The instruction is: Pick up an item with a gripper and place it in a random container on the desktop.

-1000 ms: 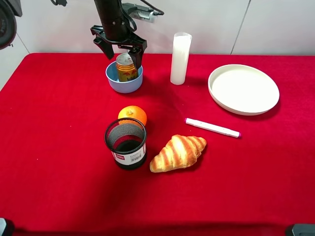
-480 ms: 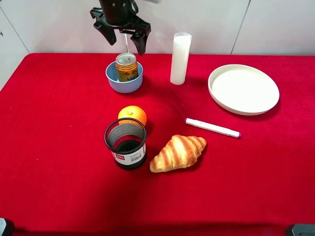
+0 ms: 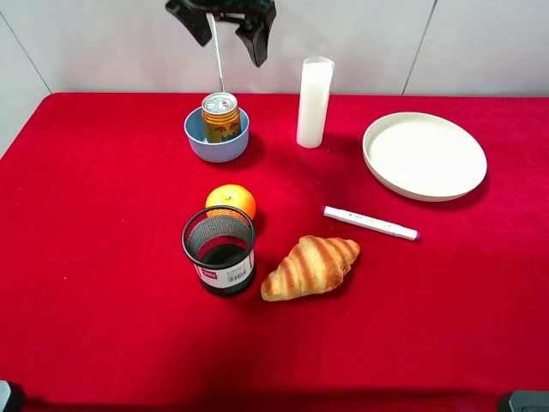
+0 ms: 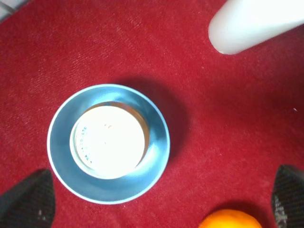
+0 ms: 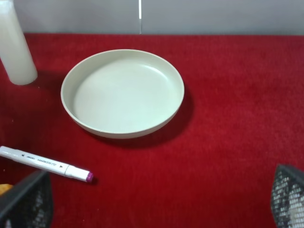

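The orange-and-gold can (image 3: 220, 116) stands upright inside the light-blue bowl (image 3: 214, 146) at the back left of the red desktop (image 3: 103, 283). My left gripper (image 3: 225, 26) hangs open and empty well above the can, apart from it. In the left wrist view I look straight down on the can's silver top (image 4: 108, 140) in the bowl (image 4: 156, 147), with my left gripper (image 4: 159, 199) spread wide. My right gripper (image 5: 156, 202) is open and empty over bare cloth, near the cream plate (image 5: 122, 92); it is out of the exterior view.
A round orange (image 3: 231, 200) and a black mesh pen cup (image 3: 220, 249) sit in front of the bowl. A croissant (image 3: 310, 266), a white marker (image 3: 370, 222), a tall white cylinder (image 3: 314, 101) and the wide cream plate (image 3: 424, 155) lie to the right.
My left gripper has risen straight up from around the can, with its fingers open. The can stays standing in the bowl.
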Controlling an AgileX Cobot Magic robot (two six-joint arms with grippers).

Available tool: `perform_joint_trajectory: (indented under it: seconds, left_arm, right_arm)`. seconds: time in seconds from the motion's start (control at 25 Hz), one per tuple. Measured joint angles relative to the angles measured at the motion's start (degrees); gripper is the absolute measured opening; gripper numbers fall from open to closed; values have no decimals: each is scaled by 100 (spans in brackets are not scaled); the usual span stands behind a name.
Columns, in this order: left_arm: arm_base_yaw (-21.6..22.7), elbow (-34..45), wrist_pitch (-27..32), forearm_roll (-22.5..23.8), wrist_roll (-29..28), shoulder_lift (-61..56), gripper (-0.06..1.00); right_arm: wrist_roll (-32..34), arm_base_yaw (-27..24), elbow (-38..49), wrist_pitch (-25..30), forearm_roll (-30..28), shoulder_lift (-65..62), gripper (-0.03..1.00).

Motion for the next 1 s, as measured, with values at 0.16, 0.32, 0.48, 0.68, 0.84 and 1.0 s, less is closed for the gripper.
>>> perform_joint_trajectory:
  seconds: [0.16,0.32,0.48,0.68,0.84,1.0]
  left_arm:
    - [-48,499,0,5,0,-491,89]
    - [-48,1169,0,0,0,-1045,89]
    - [-48,1898,0,-11,0,-1668,89]
    - [-48,2733,0,-22,0,-2516,89]
    - [-48,3239,0,-22,-5,-3185,89]
    - [-48,3741,0,-22,-5,-3873,89]
  right_arm:
    - [0,0,0,0,0,0,69]
    - [0,0,0,0,0,0,69]
    - [0,0,0,0,0,0,69]
    - [0,0,0,0,0,0,69]
    - [0,0,0,0,0,0,69]
    - [0,0,0,0,0,0,69]
